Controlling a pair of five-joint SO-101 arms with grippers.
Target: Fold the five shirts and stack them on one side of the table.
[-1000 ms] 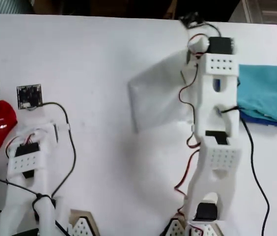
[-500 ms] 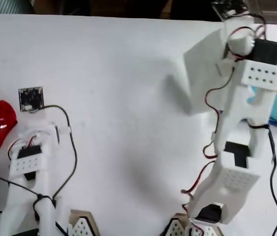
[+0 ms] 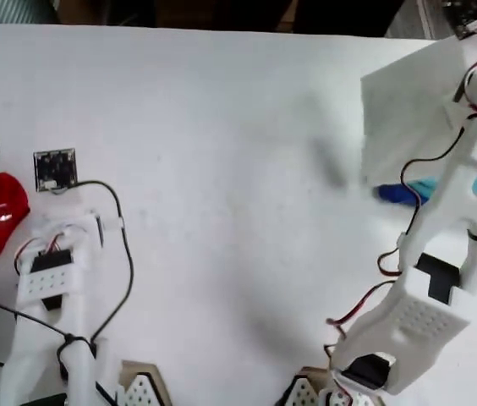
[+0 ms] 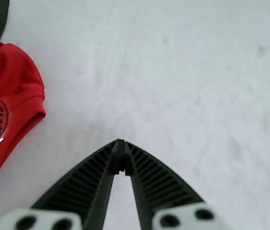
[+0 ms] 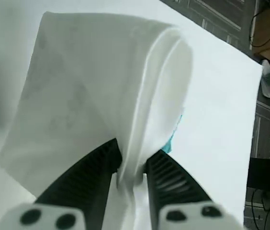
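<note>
One white shirt (image 5: 87,86) hangs pinched in your right gripper (image 5: 134,152) over the white table (image 3: 222,127); left gripper (image 4: 120,153) closed, empty; tiled floor (image 5: 221,19) beyond.

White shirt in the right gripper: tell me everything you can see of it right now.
The white shirt is folded into a flat, roughly rectangular packet of soft plain cloth, layers showing along one rounded edge. The right gripper is shut on that layered edge. In the high view it hangs over the far right side of the table, apparently lifted, covering most of the teal shirt and a dark blue shirt below; contact with them cannot be told.
</note>
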